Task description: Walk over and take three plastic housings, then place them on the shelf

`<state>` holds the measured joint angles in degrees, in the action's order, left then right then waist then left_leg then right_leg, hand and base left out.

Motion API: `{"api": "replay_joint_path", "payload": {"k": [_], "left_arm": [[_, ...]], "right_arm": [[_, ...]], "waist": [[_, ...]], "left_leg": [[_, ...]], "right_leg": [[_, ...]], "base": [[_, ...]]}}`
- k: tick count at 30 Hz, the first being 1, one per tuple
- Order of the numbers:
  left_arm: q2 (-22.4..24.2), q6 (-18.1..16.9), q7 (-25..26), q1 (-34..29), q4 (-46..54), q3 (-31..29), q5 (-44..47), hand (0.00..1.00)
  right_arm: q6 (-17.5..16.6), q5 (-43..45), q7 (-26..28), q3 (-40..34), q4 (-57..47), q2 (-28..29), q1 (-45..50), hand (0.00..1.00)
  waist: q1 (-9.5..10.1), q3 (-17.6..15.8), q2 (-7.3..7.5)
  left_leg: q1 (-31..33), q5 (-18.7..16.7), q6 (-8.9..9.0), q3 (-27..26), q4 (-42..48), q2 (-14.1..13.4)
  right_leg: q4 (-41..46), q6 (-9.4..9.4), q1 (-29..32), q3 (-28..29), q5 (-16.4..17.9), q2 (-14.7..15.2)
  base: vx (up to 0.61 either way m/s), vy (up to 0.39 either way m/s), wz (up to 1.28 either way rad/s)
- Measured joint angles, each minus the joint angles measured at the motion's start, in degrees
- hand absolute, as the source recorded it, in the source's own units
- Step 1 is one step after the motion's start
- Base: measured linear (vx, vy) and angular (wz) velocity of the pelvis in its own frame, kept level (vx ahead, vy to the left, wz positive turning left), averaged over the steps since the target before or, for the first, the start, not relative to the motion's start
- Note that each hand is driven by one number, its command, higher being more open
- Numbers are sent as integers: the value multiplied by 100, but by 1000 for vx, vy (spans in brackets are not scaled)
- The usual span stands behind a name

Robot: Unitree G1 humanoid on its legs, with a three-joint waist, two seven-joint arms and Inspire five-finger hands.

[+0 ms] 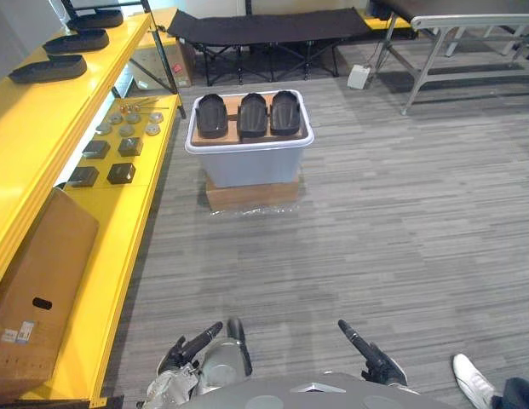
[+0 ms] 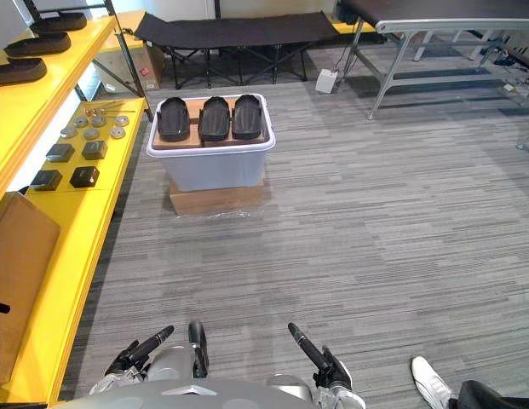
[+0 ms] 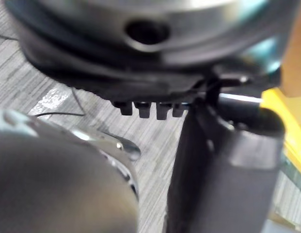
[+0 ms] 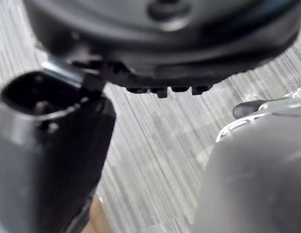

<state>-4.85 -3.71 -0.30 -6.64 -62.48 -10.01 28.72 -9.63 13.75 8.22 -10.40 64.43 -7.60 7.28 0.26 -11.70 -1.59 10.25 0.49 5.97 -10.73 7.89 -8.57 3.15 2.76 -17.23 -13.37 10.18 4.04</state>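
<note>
Three black plastic housings [image 1: 212,115] [image 1: 252,114] [image 1: 285,112] lie side by side on a brown board in the top of a pale open bin [image 1: 247,164], a few steps ahead on the floor. The bin rests on a flat cardboard box [image 1: 251,196]. The yellow shelf [image 1: 132,226] runs along my left. Low at the front, my left hand [image 1: 196,346] and right hand [image 1: 369,351] hang far from the bin, fingers straight and holding nothing. In the left wrist view the fingers [image 3: 150,109] show end-on over the floor, as the fingers [image 4: 172,90] do in the right wrist view.
Three more black housings [image 1: 48,68] lie on the upper yellow shelf. Small dark blocks [image 1: 121,173] and metal discs sit on the lower shelf beside a big cardboard box [image 1: 34,294]. A black folding cot [image 1: 264,25] and a metal table [image 1: 434,51] stand behind. A person's white shoe [image 1: 473,380] is at lower right.
</note>
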Motion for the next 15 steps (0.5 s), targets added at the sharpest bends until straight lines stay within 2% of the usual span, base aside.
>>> {"api": "replay_joint_path", "payload": {"k": [1, 2, 3, 4, 5, 6, 7, 8, 9, 11, 12, 13, 14, 15], "left_arm": [[-97, 13, -7, -27, -58, 4, -1, 100], [-210, 13, -9, -35, -51, 5, -3, 100], [-276, 14, -25, -32, -50, 6, -12, 100], [-350, 30, -87, -49, -50, 7, -21, 100], [-364, 40, -110, -27, -62, 8, -163, 100], [-376, 45, -112, -24, -60, 56, -267, 100], [-390, 3, -113, -47, -50, 172, -376, 100], [-401, 1, -109, -41, -50, 288, -457, 100], [-403, 0, -107, -64, -49, 332, -446, 100], [-432, 6, -114, -50, -50, 458, -432, 100], [-432, 11, -115, 20, -49, 538, -428, 100], [-423, 10, -122, 136, -33, 613, -412, 100], [-416, 10, -122, 247, -32, 667, -395, 100], [-401, 8, -134, 378, -27, 705, -382, 100]], "right_arm": [[-4, 0, -9, 105, 5, 77, -53, 100], [-50, -13, 2, 233, 4, 157, -109, 100], [-70, -19, 11, 263, 4, 207, -129, 100], [-75, -11, 8, 261, 12, 279, -133, 100], [-86, 7, -2, 264, 52, 292, -214, 100], [-103, 13, -4, 264, 50, 308, -265, 100], [-126, 56, 35, 229, 51, 283, -256, 100], [-141, 84, 18, 185, 53, 260, -261, 100], [-145, 108, 12, 187, 53, 254, -271, 100], [-220, 126, -12, 191, 41, 254, -338, 100], [-258, 131, -17, 194, -3, 229, -383, 100], [-284, 135, -15, 192, -51, 213, -399, 100], [-315, 136, -15, 188, -89, 211, -402, 100], [-318, 209, -17, 173, -139, 226, -396, 100]], "waist": [[77, -24, 141], [114, -19, 388], [119, -13, 494], [136, 76, 686], [101, 66, 689], [77, 63, 659], [101, 10, 598], [112, -16, 584], [115, -20, 572], [103, -55, 484], [87, -61, 366], [84, -107, 259], [82, -120, 235], [33, -120, 240]], "left_leg": [[-95, 205, -122, -5, 158, 151], [-32, 122, -248, -29, 467, 383], [35, -6, -414, -35, 663, 503], [103, -230, -619, -65, 904, 733], [7, -383, -732, -47, 965, 806], [-89, -444, -759, -30, 931, 843], [-400, -556, -817, -44, 795, 902], [-733, -643, -881, -50, 692, 919], [-922, -680, -885, -57, 605, 917], [-1393, -731, -882, -54, 328, 829], [-1566, -749, -851, -42, 191, 668], [-1643, -795, -776, 9, 155, 503], [-1669, -839, -716, 76, 145, 430], [-1685, -944, -632, 230, 193, 355]], "right_leg": [[123, 40, -79, 133, 303, 211], [303, -80, -53, 181, 617, 430], [389, -162, -45, 183, 782, 575], [716, -215, 19, 193, 891, 813], [1910, 25, 463, 276, 661, 1019], [2582, 181, 760, 276, 476, 1126], [3731, 321, 1220, 345, 237, 1310], [4302, 160, 1468, 248, 387, 1364], [4381, 142, 1545, 141, 468, 1364], [3979, 127, 1755, -294, 723, 1234], [3260, 120, 1943, -509, 724, 980], [2371, 248, 2121, -524, 608, 715], [1786, 373, 2244, -414, 453, 591], [1095, 362, 2396, -104, 64, 481]], "base": [[353, 208, -36], [343, 198, -29], [341, 185, -13], [465, 219, 5], [472, 218, 15], [407, 189, 19], [421, 200, 11], [433, 183, -3], [426, 157, -6], [345, 55, -3], [424, 16, 9], [390, -25, 18], [310, -47, 38], [307, -120, 46]]}}
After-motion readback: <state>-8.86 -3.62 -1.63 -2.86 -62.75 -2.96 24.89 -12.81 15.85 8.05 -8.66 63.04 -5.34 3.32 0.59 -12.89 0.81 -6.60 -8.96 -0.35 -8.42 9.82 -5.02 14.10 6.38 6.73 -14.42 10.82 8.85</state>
